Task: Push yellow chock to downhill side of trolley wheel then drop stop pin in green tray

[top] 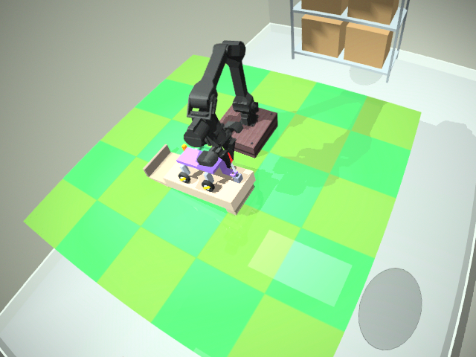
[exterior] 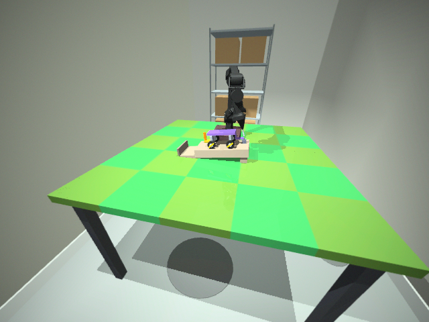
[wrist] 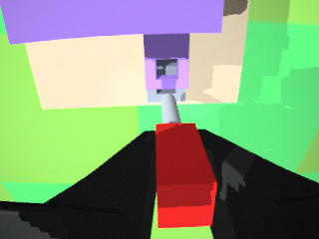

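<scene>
A purple trolley (top: 190, 158) (exterior: 222, 132) with black and yellow wheels stands on the beige ramp (top: 227, 196) (exterior: 221, 152) (wrist: 87, 74). My gripper (top: 229, 155) (wrist: 174, 140) is at the trolley's uphill end, shut on the red head of the stop pin (top: 230, 157) (wrist: 183, 175). The pin's grey shaft (wrist: 170, 108) points at the lilac bracket (top: 235, 176) (wrist: 166, 75), and its tip sits at the bracket's mouth. The chock's orange handle (top: 184, 146) (exterior: 204, 137) shows at the trolley's downhill far corner; its yellow body is hidden. A pale reflection lies on the table near the front right.
The arm's brown base block (top: 259, 130) stands just behind the ramp. The ramp has a raised end wall (top: 156, 156) (exterior: 182, 148) at its downhill end. A metal shelf with cardboard boxes (top: 346, 32) (exterior: 239, 51) stands off the table at the back.
</scene>
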Controlling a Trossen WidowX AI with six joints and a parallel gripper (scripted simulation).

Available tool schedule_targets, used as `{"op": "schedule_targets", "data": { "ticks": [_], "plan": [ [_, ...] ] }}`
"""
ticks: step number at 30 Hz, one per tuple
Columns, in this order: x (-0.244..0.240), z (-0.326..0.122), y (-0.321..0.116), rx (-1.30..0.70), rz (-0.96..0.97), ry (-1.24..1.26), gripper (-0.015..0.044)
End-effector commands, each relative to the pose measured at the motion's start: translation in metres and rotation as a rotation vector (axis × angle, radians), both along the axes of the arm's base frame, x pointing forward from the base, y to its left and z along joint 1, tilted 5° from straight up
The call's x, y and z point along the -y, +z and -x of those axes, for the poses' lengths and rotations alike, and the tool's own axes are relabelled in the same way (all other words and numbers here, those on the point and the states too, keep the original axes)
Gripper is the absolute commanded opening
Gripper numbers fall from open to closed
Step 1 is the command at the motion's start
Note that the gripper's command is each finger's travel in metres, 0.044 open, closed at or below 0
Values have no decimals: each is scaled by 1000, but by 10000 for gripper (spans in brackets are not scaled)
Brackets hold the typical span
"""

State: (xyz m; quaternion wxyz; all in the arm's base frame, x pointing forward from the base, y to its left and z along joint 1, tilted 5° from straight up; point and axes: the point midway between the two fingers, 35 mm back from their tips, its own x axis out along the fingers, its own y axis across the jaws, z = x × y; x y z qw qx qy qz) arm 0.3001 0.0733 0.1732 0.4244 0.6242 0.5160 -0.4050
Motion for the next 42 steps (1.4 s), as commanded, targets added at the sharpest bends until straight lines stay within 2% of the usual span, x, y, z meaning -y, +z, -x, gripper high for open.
{"op": "schedule_targets", "data": {
  "ticks": [1, 20, 42],
  "plan": [
    [-4, 0, 3, 1, -4, 4, 0],
    [-31, -1, 8, 1, -7, 4, 0],
    [-39, 72, -3, -5, -8, 4, 0]
  ]
}}
